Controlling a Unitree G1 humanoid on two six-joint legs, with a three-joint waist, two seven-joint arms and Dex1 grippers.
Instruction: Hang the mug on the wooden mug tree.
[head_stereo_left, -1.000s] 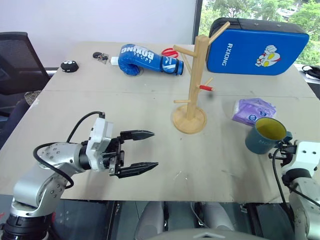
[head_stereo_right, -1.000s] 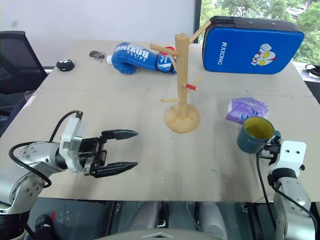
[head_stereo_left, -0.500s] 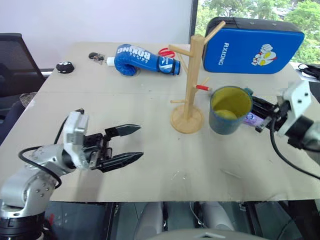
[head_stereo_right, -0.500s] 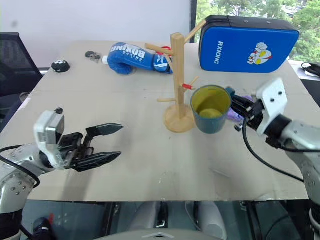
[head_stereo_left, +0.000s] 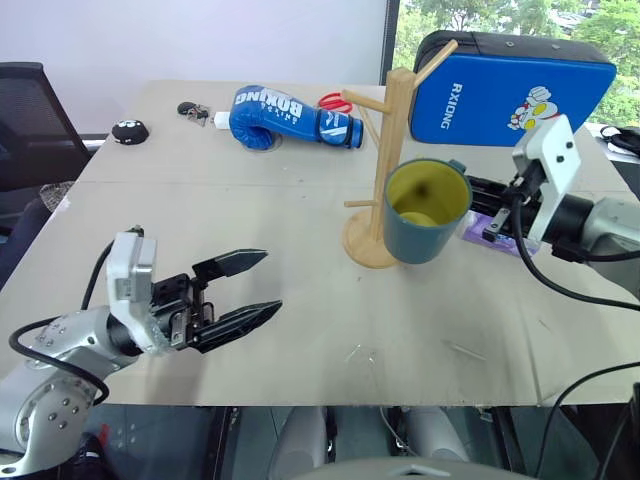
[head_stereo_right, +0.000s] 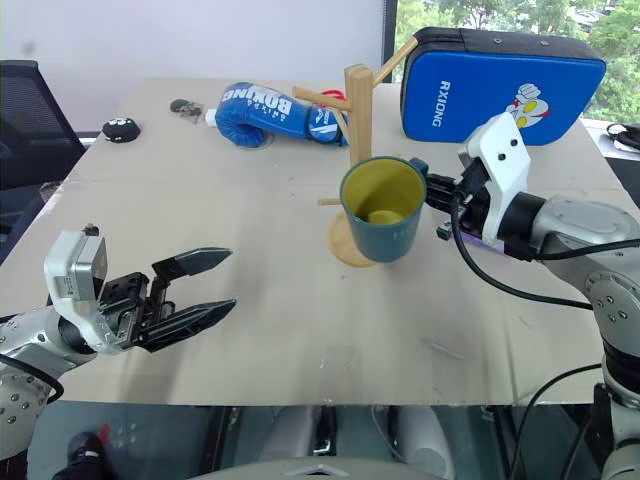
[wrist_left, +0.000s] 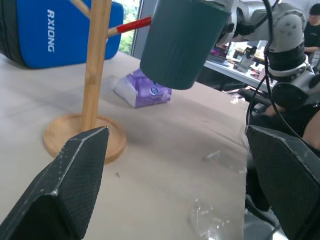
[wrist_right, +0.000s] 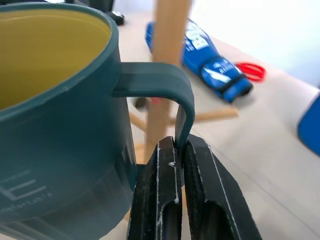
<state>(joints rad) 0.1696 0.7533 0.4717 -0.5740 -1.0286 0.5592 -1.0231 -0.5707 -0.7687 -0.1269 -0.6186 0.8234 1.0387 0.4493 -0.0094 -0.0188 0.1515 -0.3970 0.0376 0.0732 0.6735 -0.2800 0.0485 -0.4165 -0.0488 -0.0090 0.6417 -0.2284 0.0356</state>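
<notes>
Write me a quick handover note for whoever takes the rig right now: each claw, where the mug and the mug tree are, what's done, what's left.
Right claw: shut on the mug's handle, holding the mug in the air, tilted with its mouth toward the camera, beside the post.
Left claw: open, holding nothing, over the near left of the table.
Wooden mug tree: upright mid-table, nothing hanging on its pegs.
Done: mug grasped and lifted off the table.
Left: slip the handle over a peg, perhaps the red-tipped one, then release.
</notes>
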